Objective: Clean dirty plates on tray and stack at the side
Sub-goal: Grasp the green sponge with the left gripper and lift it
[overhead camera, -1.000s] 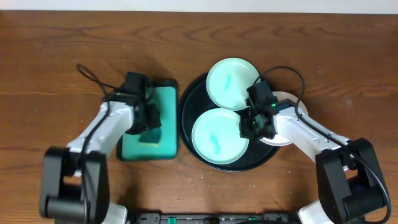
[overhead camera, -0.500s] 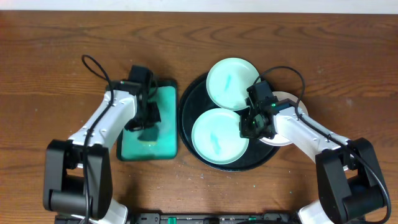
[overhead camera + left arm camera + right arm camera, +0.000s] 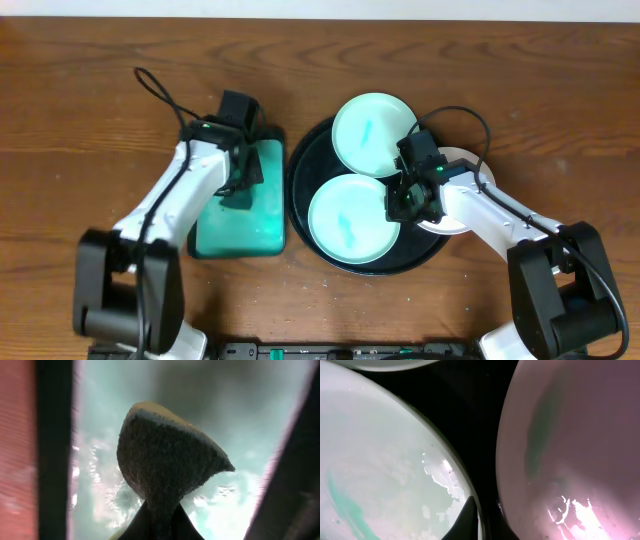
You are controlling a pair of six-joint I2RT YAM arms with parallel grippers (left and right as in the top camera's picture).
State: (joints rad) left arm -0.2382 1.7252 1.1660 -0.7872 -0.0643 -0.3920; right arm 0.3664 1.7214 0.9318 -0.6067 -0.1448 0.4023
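Plates, three small round ones, are sitting on or by the glossy black tray [image 3: 300, 172] at mid-table. A mint far plate [image 3: 372, 133] and a mint near plate [image 3: 350, 222] are lying inside it, each carrying a teal smear. A white third plate [image 3: 458, 158] is lying at the tray's right edge, mostly hidden under the right arm, so I cannot tell whether it is resting on the rim.

The right gripper [image 3: 403, 207] is clenching, its tips seemingly pinching the near plate's thin right rim. The left gripper [image 3: 241, 183] is grasping a dark sponge [image 3: 165, 460] by one narrow end, hanging over a rectangular green tray [image 3: 262, 218] just left of the black one.

Trouble looks likeliest in two ways. The sponge, being held by so little, may be twisting loose once it presses down. The near plate, being held only at its edge, may be tipping or skidding under scrubbing and knocking its neighbours.

Everything is resting on a brown wooden table [image 3: 90, 120]. Only a white strip of the room beyond it is showing.
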